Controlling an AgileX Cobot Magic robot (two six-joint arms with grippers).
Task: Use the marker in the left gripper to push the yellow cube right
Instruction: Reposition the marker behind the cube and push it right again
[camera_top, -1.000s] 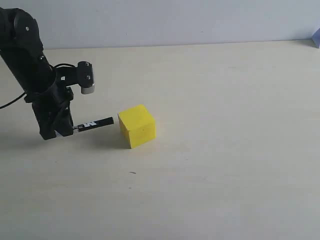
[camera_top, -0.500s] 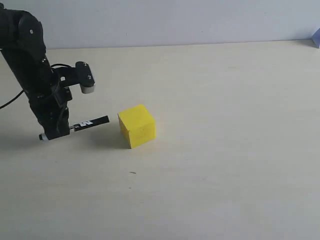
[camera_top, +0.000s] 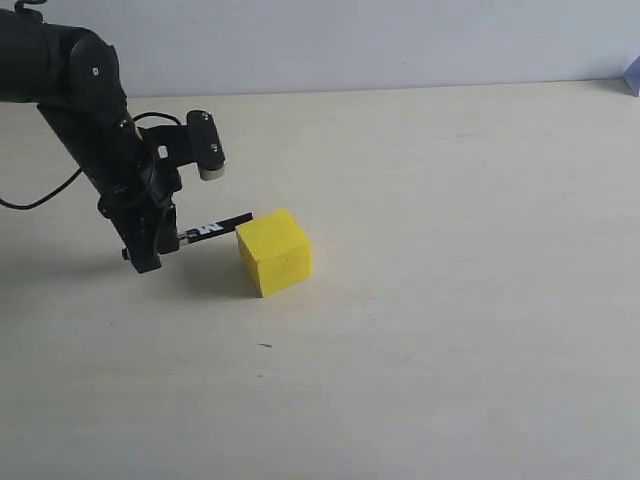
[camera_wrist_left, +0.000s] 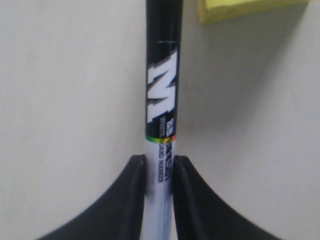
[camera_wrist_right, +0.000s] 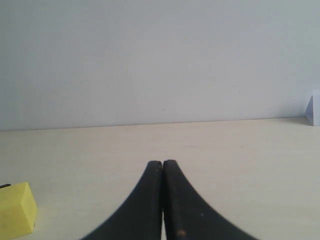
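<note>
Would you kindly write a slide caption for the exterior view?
The left tool grips the marker, its black tip right beside the yellow cube.

Worktop (camera_top: 450, 350): cream, matte, smooth.
Wall (camera_top: 400, 40): plain pale grey — rising behind the worktop's far edge.
Light: soft, even.

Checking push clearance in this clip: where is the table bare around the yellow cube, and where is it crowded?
Bare: the table right of the yellow cube to the frame edge, in front of it, and behind it to the wall. Crowded: left of the cube, where the left gripper holds the marker toward it.
</note>
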